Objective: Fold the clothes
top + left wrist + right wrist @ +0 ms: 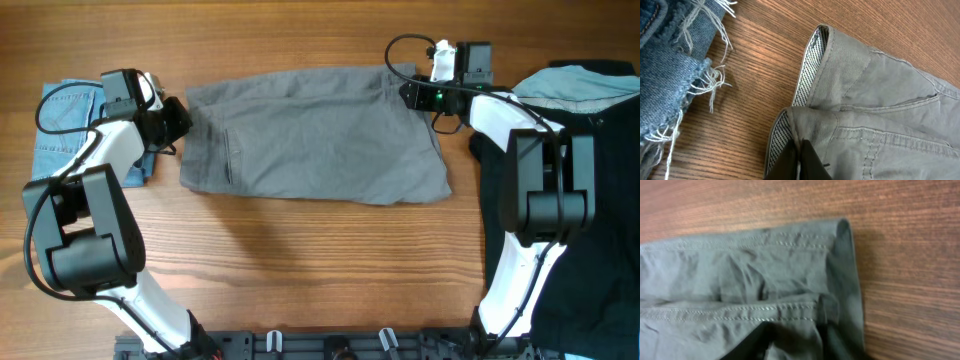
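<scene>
The mid-grey shorts (310, 140) lie flat across the middle of the table, waistband to the left. My left gripper (180, 118) is at the left waistband edge. In the left wrist view its jaws (800, 159) are shut on the waistband of the grey shorts (880, 115), whose checked lining shows. My right gripper (405, 92) is at the far right corner of the shorts. In the right wrist view its fingers (790, 347) are closing on the grey shorts (740, 280) just below a stitched hem.
Small light-blue denim shorts (65, 125) with frayed hems lie at the far left, also in the left wrist view (665, 85). A big black garment (600, 200) with a pale blue piece (580, 85) on it covers the right side.
</scene>
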{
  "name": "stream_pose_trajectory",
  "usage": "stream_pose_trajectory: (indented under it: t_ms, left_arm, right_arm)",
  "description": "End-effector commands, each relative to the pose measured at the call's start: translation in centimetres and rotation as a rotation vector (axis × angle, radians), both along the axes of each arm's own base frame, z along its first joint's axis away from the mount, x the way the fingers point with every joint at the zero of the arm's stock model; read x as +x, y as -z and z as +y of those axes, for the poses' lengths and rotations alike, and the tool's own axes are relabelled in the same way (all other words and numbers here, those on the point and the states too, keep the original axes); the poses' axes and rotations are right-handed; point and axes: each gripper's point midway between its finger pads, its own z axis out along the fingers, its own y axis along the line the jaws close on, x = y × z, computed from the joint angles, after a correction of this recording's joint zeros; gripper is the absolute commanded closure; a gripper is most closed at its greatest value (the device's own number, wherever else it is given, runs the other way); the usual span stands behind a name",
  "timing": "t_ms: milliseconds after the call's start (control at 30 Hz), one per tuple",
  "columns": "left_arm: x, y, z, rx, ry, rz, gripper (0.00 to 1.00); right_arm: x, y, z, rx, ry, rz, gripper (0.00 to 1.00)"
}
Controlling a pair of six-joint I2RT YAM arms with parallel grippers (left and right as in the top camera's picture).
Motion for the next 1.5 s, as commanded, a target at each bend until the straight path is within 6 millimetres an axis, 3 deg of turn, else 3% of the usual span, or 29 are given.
stream_pose_trajectory:
  t_ms: [0,133,233,367,433,667,767,800,833,867,900,933,1033,1100,1200,1233,1300,1333,1367,1400,1467]
  left_arm:
    - [0.3,-1.4,0.1,-0.007,-0.003,-0.031,0.96]
    - [0.3,-1.4,0.1,-0.008,-0.003,-0.031,0.96]
    - [0.5,-2.6,-0.5,-0.035,0.018,-0.064,0.96]
    - [1.0,-6.8,-0.8,-0.029,0.032,-0.161,0.96]
    - [1.3,-8.5,-0.7,-0.017,0.034,-0.210,0.96]
    - [3.1,-9.9,0.5,0.041,-0.004,-0.299,0.96]
    - [3.3,-9.2,0.2,0.014,-0.025,-0.286,0.96]
    - [3.3,-8.5,-0.1,0.009,-0.020,-0.270,0.88]
    - [3.2,-8.0,-0.2,0.006,-0.018,-0.257,0.63]
    - [3.1,-7.7,-0.2,0.005,-0.019,-0.244,0.40]
    - [2.8,-7.3,0.1,0.013,-0.030,-0.224,0.09]
    - [2.5,-7.0,0.4,0.018,-0.039,-0.209,0.00]
    - [0.1,-5.1,1.9,-0.003,-0.081,-0.087,0.00]
    - [-2.0,-3.9,2.2,-0.011,-0.078,0.006,0.01]
    - [-4.0,-2.6,1.5,0.007,-0.006,0.089,0.10]
    - [-4.1,-2.6,1.4,0.006,-0.004,0.094,0.18]
    - [-3.9,-2.7,1.5,0.006,-0.005,0.083,0.37]
    - [-3.5,-3.0,1.1,-0.017,0.008,0.060,0.34]
    - [-3.1,-3.4,0.5,-0.054,0.022,0.037,0.09]
    - [-2.5,-4.1,-0.2,-0.094,0.048,-0.002,0.00]
    - [-0.6,-5.6,-0.6,-0.115,0.078,-0.109,0.00]
  right_arm:
    - [0.3,-0.6,0.9,0.073,-0.021,-0.013,0.71]
    - [0.7,-3.6,-0.1,0.111,-0.011,-0.063,0.95]
    - [0.8,-6.8,-0.2,0.154,-0.032,-0.115,0.96]
    - [0.8,-11.6,-0.3,0.167,-0.033,-0.200,0.96]
    - [0.9,-12.9,-0.5,0.164,-0.021,-0.226,0.95]
    - [2.8,-13.0,-3.0,0.065,0.111,-0.284,0.96]
    - [2.9,-12.5,-3.1,0.060,0.116,-0.273,0.95]
    - [2.8,-12.3,-3.0,0.059,0.116,-0.267,0.79]
    - [2.8,-11.9,-3.0,0.059,0.116,-0.256,0.39]
    - [2.6,-11.6,-3.0,0.058,0.117,-0.240,0.13]
    - [2.3,-11.3,-3.1,0.058,0.119,-0.222,0.04]
    - [2.1,-11.0,-3.1,0.057,0.120,-0.207,0.03]
    - [-0.1,-8.7,-3.7,0.056,0.135,-0.068,0.05]
    - [-3.1,-6.2,-3.6,0.021,0.104,0.081,0.05]
    - [-7.1,-3.3,-5.6,-0.111,0.148,0.274,0.08]
    - [-8.2,-2.8,-6.0,-0.136,0.156,0.323,0.14]
    - [-9.0,-2.7,-5.7,-0.137,0.106,0.342,0.15]
    - [-9.0,-2.9,-5.1,-0.115,0.067,0.329,0.15]
    - [-8.6,-3.2,-4.3,-0.082,0.032,0.301,0.15]
    - [-7.8,-3.9,-3.5,-0.039,0.001,0.255,0.17]
    - [-4.8,-5.5,-3.2,0.043,0.086,0.158,0.26]
